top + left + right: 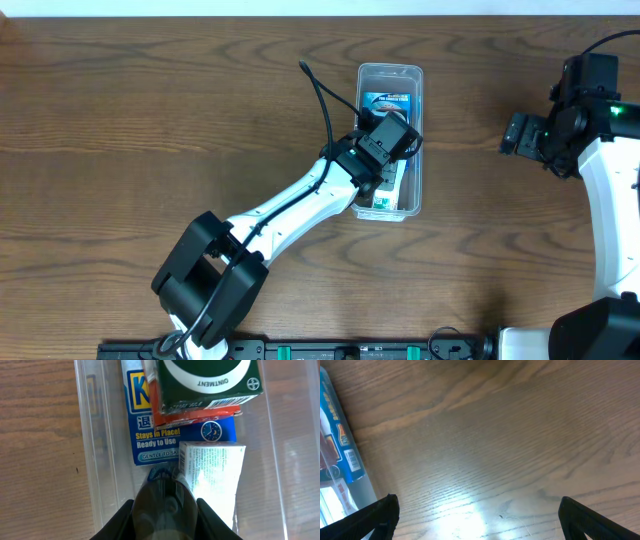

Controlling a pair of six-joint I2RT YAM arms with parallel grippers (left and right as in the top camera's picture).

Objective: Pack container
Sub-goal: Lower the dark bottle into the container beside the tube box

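Overhead: left end effector (390, 148) over container (416, 90).

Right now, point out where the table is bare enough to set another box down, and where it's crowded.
Bare wood runs across the table left of the container, and in the strip between the container and the right gripper. It is crowded inside the container: boxes cover its floor, and the left gripper hangs over them.

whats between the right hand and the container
Only bare wooden table. The overhead view shows nothing lying between the right hand and the container, and the right wrist view agrees.
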